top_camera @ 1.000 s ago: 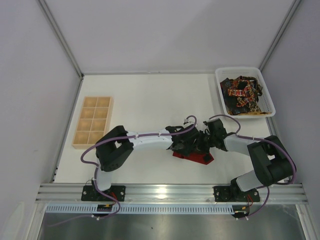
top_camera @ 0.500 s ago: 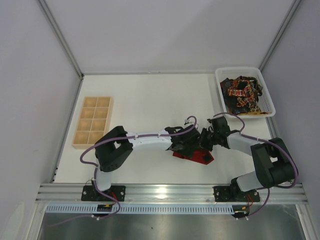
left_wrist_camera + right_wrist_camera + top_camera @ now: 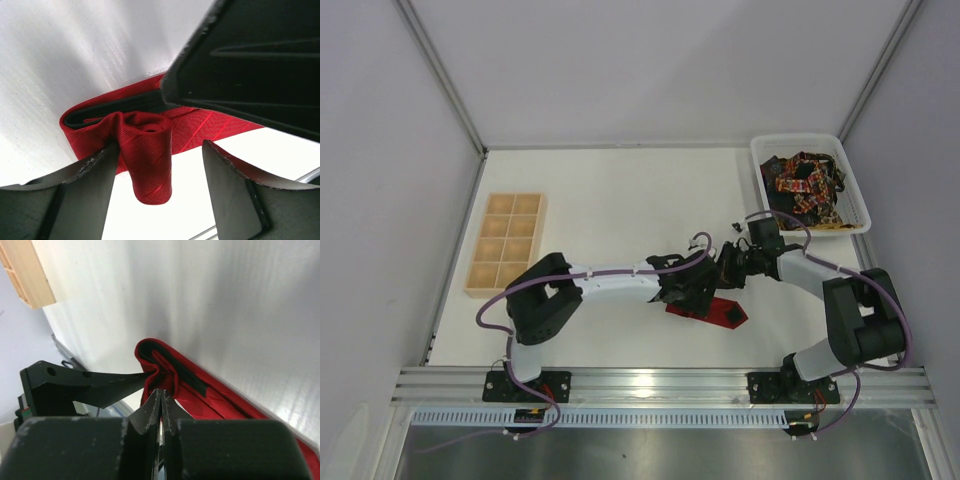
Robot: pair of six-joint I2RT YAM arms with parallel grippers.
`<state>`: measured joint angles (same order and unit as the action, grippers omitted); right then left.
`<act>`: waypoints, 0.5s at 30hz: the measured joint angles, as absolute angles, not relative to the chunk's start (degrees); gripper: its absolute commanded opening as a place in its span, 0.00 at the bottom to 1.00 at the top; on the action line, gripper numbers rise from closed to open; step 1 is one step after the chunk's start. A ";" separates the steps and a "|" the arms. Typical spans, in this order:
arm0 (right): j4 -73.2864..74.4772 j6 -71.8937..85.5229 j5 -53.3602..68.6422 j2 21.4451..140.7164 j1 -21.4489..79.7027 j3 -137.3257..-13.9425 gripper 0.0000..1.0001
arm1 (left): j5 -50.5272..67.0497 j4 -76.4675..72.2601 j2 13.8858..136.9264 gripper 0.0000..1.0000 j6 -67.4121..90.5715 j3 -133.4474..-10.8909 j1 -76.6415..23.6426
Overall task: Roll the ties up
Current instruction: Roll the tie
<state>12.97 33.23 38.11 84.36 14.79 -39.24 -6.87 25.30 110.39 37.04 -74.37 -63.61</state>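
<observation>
Straddling the red tie at its rolled end, left gripper stands spread | right gripper pressed together at that fold, pinch unclear | tie lies on white table between both arms.

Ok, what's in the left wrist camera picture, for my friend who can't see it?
A red tie lies on a white table, its end bunched into a loose roll between the open fingers of the left gripper. The black right gripper meets its folded edge from the top right.
</observation>
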 measured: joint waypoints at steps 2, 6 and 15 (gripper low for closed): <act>13.17 32.42 40.45 86.21 14.63 -40.40 0.06 | -6.81 24.71 110.13 0.75 36.99 -73.91 -63.61; 14.06 30.81 44.16 88.40 14.44 -41.85 0.07 | -6.68 24.05 109.80 0.77 36.99 -73.36 -63.61; 15.38 27.53 51.09 91.77 14.09 -43.33 0.10 | -6.22 23.27 109.45 0.78 36.42 -72.77 -63.61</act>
<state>15.38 27.53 51.09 91.77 14.09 -43.33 -6.22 23.27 109.45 36.42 -72.77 -63.61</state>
